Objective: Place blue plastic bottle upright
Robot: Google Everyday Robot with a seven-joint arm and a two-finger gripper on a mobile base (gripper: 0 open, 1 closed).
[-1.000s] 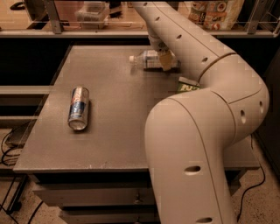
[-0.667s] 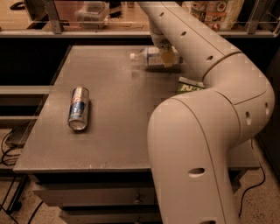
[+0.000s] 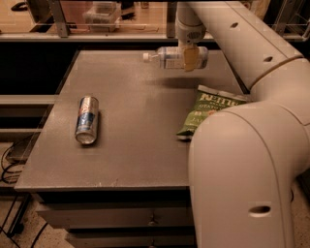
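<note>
The blue plastic bottle (image 3: 170,57) is a small clear bottle with a white cap and a pale label. It lies horizontal in the air above the far side of the table, cap pointing left. My gripper (image 3: 190,57) reaches down from the arm at the upper right and is shut on the bottle's body, holding it clear of the tabletop, with a shadow beneath it.
A blue-silver can (image 3: 86,119) lies on its side on the left of the grey table (image 3: 131,145). A green chip bag (image 3: 206,110) lies at the right, beside my arm. A shelf with a clear container (image 3: 102,13) stands behind the table.
My gripper has lifted the bottle off the tabletop. The arm has swung away to the right, uncovering the green chip bag.
</note>
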